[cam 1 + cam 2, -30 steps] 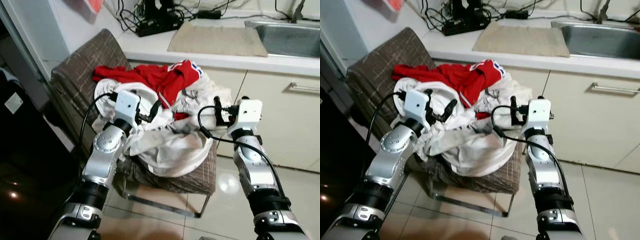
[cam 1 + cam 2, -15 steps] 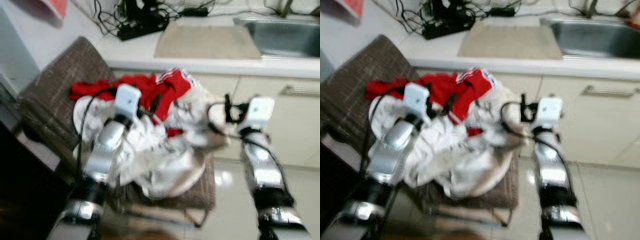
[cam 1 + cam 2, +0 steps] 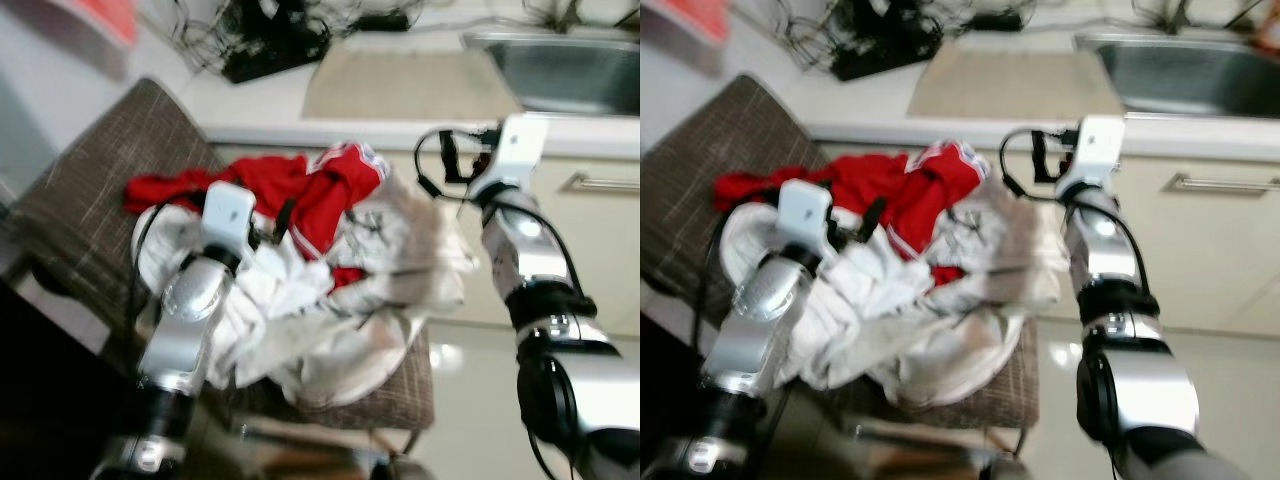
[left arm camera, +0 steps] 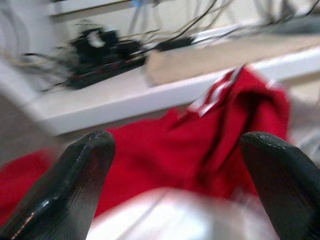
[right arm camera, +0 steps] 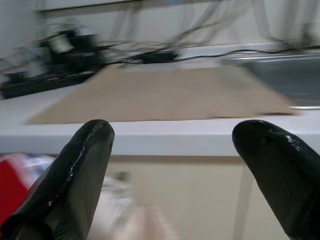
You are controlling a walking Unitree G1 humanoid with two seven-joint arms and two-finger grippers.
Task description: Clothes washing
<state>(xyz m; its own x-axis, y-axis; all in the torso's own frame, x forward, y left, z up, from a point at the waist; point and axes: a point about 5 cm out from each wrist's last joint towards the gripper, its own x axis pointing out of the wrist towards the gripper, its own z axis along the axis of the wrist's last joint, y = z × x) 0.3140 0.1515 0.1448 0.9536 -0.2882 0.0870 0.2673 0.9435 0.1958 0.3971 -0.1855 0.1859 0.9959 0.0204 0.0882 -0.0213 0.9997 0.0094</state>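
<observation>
While the laundry pile (image 3: 320, 280) lies on the seat of the brown chair (image 3: 90, 180), the left gripper (image 4: 172, 185) hangs just above its red shirt (image 3: 320, 185), fingers spread and holding nothing. Raised beside the counter (image 3: 970, 125) edge, the right gripper (image 5: 175, 165) is also spread wide and empty, with open air between it and the pile.

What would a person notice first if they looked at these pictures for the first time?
The eye goes first to the red garment lying on top of a heap of white laundry on a brown chair. The left gripper hovers open just before the red cloth, and the right gripper, also open, is raised at the height of the white counter, where a beige mat lies beside a steel sink.
</observation>
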